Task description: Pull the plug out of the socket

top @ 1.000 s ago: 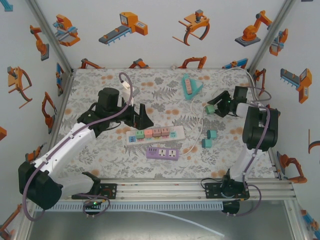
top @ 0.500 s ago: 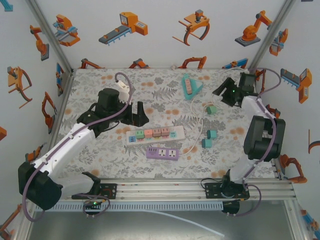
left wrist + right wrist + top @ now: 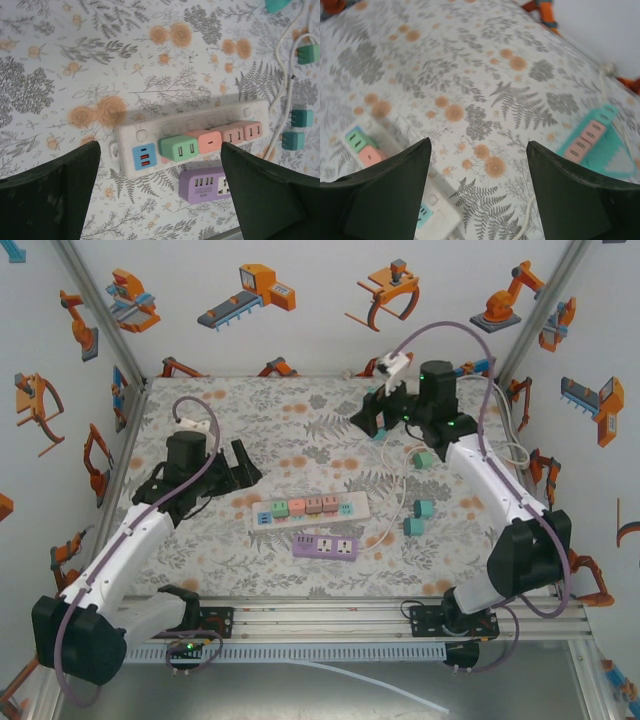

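The white strip (image 3: 262, 521) lies mid-table (image 3: 200, 410), long axis left to right, with the plugs (image 3: 298, 506) in a row on it. The left pincer (image 3: 245, 466), wide open and empty, hangs just upper left of its end. It is nearer than the right pincer (image 3: 376, 418), parted and empty, by the teal strip (image 3: 600, 157). I cannot tell which plug is meant.

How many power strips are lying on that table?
3: the white strip mid-table, the purple strip right beside it on the near side, the teal strip farther back.
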